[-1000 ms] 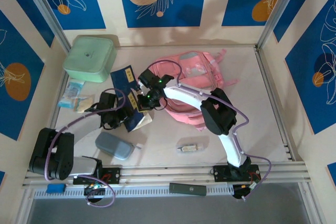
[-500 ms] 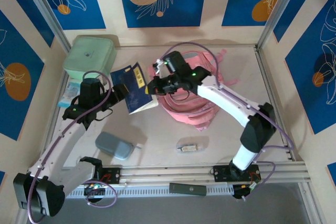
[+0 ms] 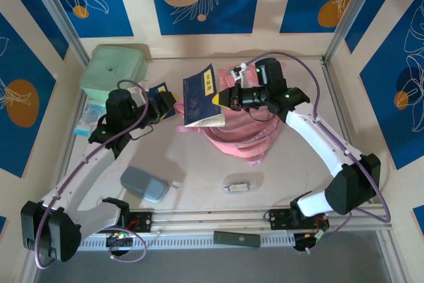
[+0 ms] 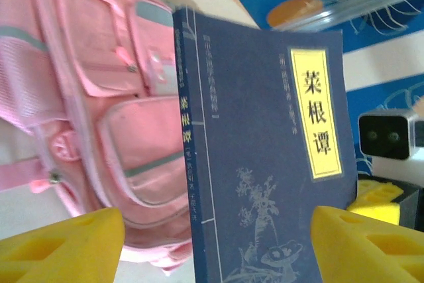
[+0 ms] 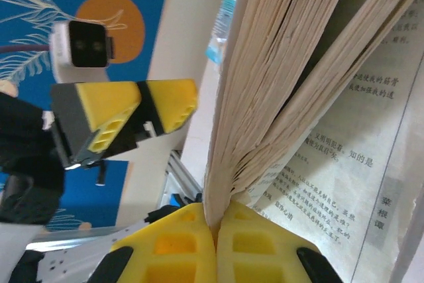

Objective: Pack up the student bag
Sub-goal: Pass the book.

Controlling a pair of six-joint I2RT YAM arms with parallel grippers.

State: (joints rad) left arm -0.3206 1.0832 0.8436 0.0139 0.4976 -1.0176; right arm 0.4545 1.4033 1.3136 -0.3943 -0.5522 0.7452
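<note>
While the paper book (image 3: 202, 97) fans open — soft student bag (image 3: 245, 140) slumps.

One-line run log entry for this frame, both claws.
right claw: shut on blue book, raised over student bag edge | left claw: open, empty, facing book

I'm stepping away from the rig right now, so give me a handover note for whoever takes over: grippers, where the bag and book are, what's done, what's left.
Right gripper: shut on the blue book, pinching its pages and holding it up at the left edge of the student bag.
Left gripper: open, facing the book's cover, apart from it.
Student bag: lying on the table, mid-back. I can't tell whether it is open.
Done: book is off the table.
Left: get the book into the bag. The grey-blue pouch and mint-green box lie loose on the table.
</note>
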